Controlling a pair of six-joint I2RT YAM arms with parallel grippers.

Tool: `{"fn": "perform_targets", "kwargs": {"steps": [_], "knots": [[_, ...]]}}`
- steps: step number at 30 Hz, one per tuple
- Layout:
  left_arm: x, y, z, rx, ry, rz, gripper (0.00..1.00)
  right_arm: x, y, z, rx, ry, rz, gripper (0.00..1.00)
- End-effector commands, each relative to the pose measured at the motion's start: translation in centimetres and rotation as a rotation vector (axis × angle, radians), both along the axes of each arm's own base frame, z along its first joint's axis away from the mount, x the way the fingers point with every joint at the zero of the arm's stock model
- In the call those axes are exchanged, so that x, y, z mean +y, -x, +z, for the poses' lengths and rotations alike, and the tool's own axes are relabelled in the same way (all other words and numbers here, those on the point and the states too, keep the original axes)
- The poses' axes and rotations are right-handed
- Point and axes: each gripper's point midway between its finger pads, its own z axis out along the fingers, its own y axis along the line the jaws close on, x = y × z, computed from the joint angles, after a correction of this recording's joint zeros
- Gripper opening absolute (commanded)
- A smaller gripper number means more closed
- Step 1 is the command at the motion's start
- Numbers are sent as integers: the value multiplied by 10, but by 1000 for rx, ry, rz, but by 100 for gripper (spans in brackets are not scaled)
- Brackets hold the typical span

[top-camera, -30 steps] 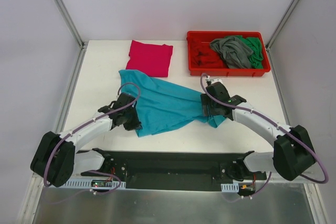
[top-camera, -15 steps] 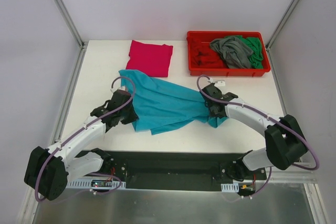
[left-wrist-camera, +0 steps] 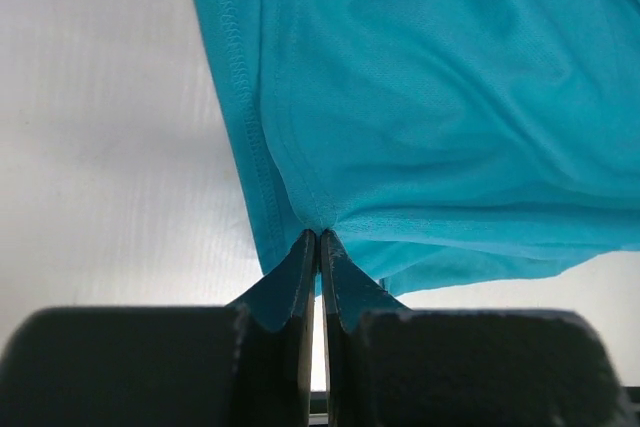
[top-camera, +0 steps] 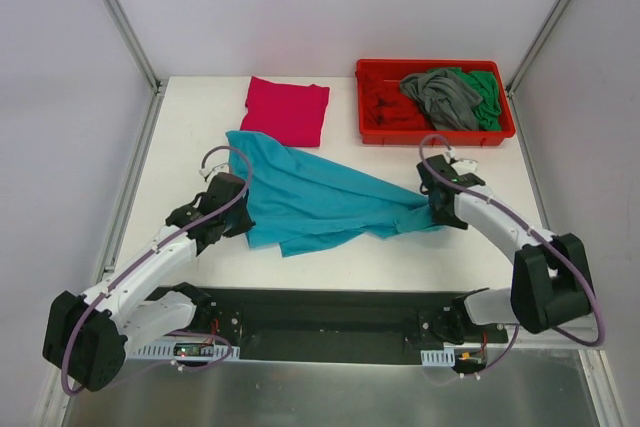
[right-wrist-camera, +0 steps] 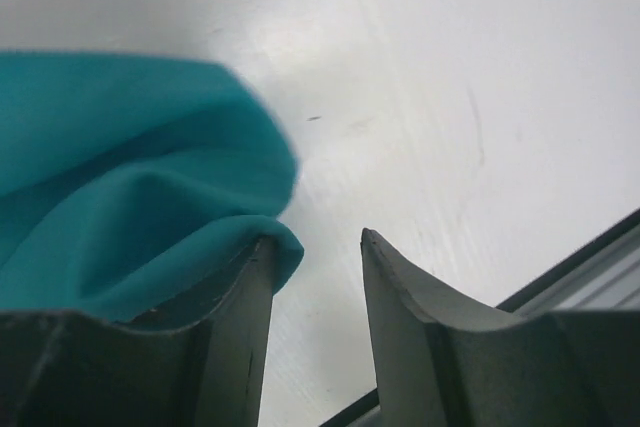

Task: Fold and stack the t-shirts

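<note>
A teal-blue t-shirt (top-camera: pixel 320 197) lies spread and creased across the middle of the table. My left gripper (top-camera: pixel 240 219) is shut on its left edge, and the left wrist view shows the jaws pinching a fold of the teal cloth (left-wrist-camera: pixel 400 97) at the gripper's tip (left-wrist-camera: pixel 320 235). My right gripper (top-camera: pixel 438 212) is at the shirt's right end. It is open (right-wrist-camera: pixel 318 242), with teal cloth (right-wrist-camera: pixel 120 197) draped over the tip of its left finger and bare table between the jaws. A magenta-pink t-shirt (top-camera: pixel 287 110) lies folded at the back.
A red plastic tray (top-camera: pixel 435 134) at the back right holds a grey shirt (top-camera: pixel 440 95), a green shirt (top-camera: pixel 487 92) and some red cloth (top-camera: pixel 385 102). Metal frame posts stand at both back corners. A black base rail (top-camera: pixel 330 317) runs along the near edge.
My right gripper has moved to the right and the shirt's right end has stretched out with it. My left gripper has pulled the left edge slightly left and up.
</note>
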Motion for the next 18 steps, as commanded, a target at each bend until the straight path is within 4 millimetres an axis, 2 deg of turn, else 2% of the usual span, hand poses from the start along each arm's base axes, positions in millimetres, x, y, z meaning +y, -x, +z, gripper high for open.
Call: {"fn": "perform_targets", "kwargs": {"steps": [1,3,5,10,12,14,17,18], "knots": [[20,-9,16,-48,-60,52,0,-33,21,5,1,-42,-142,42],[24,-10,18,-54,-65,63,0,-46,28,5,0,-40,-184,43],[26,-11,19,-56,-64,71,0,-47,31,3,-1,-67,-190,44],[24,-12,19,-52,-56,67,0,-25,24,-8,-31,-220,-113,42],[23,-11,18,-44,-50,60,0,-14,18,-9,-47,-275,-66,34],[22,-12,19,-41,-48,57,0,-6,11,-7,-73,-317,-36,20],[23,-14,23,-55,-51,60,0,-10,6,0,-113,-303,-40,3],[22,-15,26,-64,-44,62,0,-12,4,4,-127,-291,-28,0]]}}
